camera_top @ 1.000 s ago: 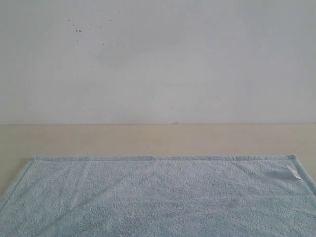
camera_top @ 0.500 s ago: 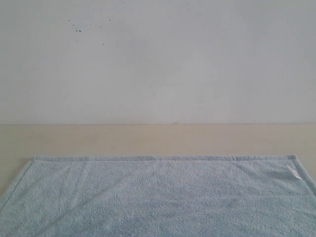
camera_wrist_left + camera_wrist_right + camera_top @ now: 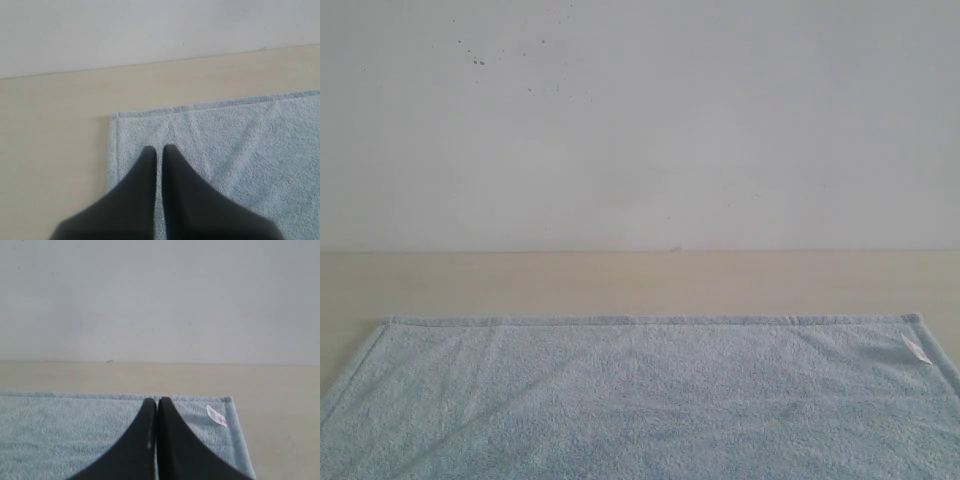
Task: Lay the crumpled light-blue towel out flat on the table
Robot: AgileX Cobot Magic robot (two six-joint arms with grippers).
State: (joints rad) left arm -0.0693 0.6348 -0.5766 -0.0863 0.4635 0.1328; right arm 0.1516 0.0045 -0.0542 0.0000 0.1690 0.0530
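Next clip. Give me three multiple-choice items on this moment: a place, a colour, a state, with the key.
1. In the exterior view, where on the pale light-blue fluffy terry-cloth towel is the small white label?
A. centre
B. far left corner
C. far right corner

2. What colour is the smooth wood-look tabletop?
A. dark green
B. pale beige
C. black

3. How does the visible part of the towel lie?
A. spread flat
B. heaped in a ball
C. rolled into a tube

Key: 1 C, the label sits just inside the far right hem; 2 B, the bare strip beyond the towel is beige; 3 A, its hems run straight with only faint creases.
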